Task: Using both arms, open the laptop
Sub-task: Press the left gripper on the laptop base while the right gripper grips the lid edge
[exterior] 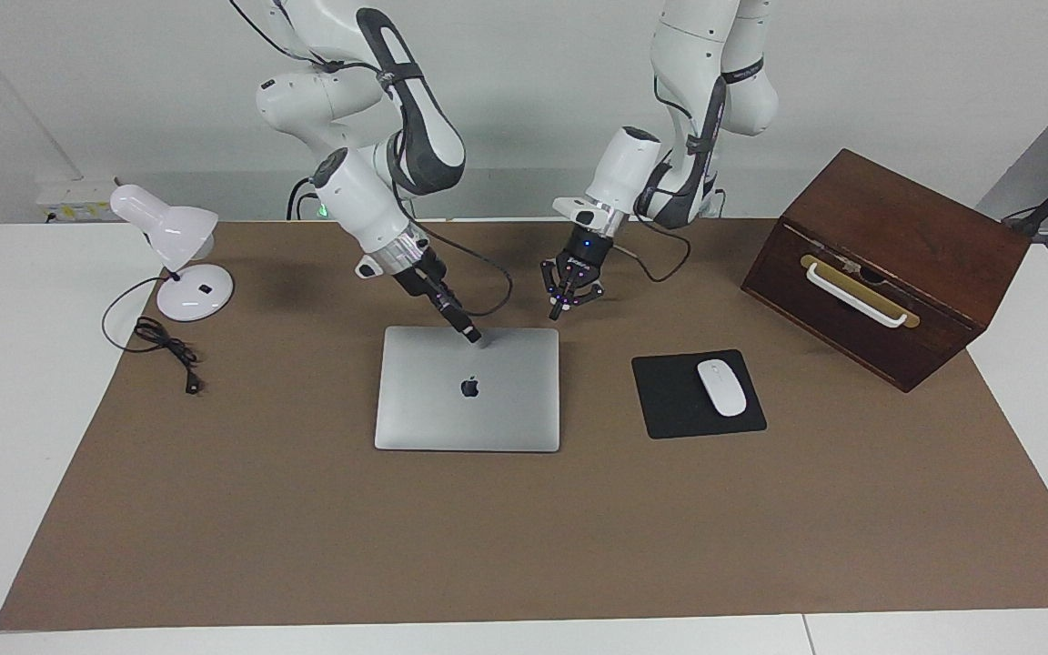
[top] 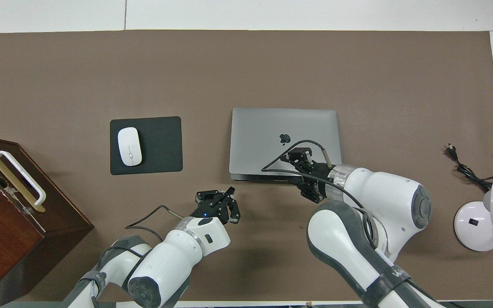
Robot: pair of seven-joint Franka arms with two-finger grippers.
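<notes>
Facing view shows the laptop (exterior: 468, 389) lying partly open on the brown mat of the worktop (exterior: 306, 528), its lid with the dark logo facing up, roughly midway between the two arms' ends. A dark gap shows between lid and base in the overhead view, so the opening itself has begun.

The right tool (exterior: 473, 336) comes down at a slant with its fingertips apart, and its tip rests on or just above the lid close to the edge nearest the robots; contact looks likely but I cannot be sure. It grips nothing.

The left tool (exterior: 561, 309) hangs above the mat just beside the laptop's corner toward the left arm's end, fingertips closed, holding nothing and clear of the laptop.

Judging by this, the task is at its lid-lifting stage: one arm is placed at the lid, the other not yet engaged. What remains is to steady the base, lift the lid further, and swing it up.
</notes>
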